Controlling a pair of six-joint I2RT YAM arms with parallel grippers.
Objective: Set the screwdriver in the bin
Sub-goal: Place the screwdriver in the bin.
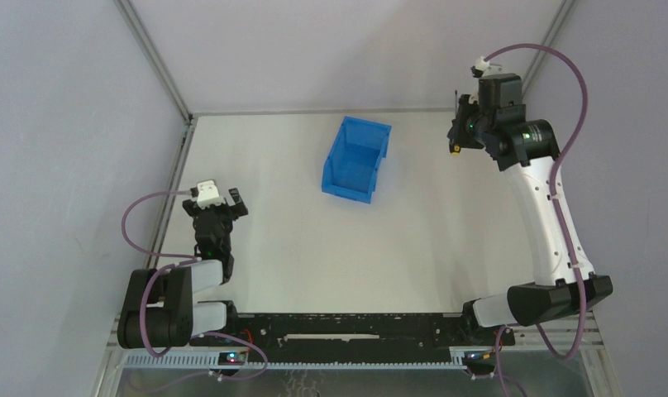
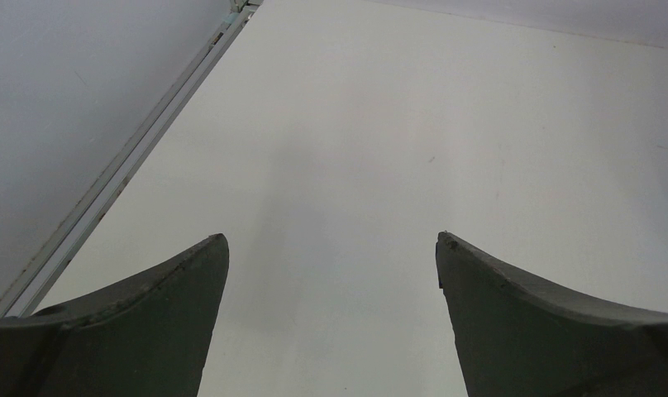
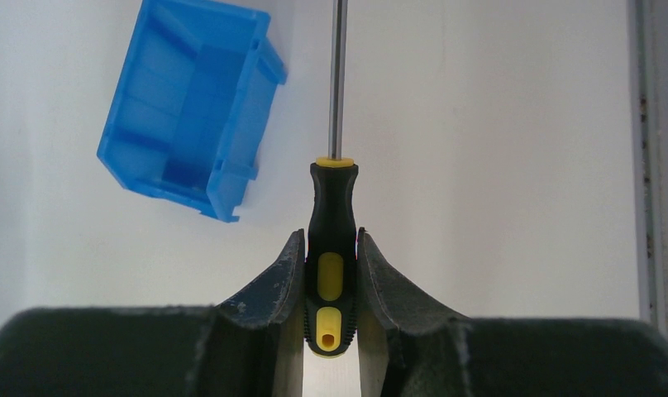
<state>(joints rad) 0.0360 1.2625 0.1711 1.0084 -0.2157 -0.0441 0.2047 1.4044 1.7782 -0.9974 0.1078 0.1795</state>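
Hovering low over the table (image 1: 314, 248) at left, left gripper (image 2: 331, 241) spread wide, nothing between its fingers | bin (image 1: 345, 188) upright mid-table toward the back | right gripper (image 3: 329, 237) high at far right, clamped on screwdriver (image 3: 331, 207) handle, shaft pointing outward, well apart from bin
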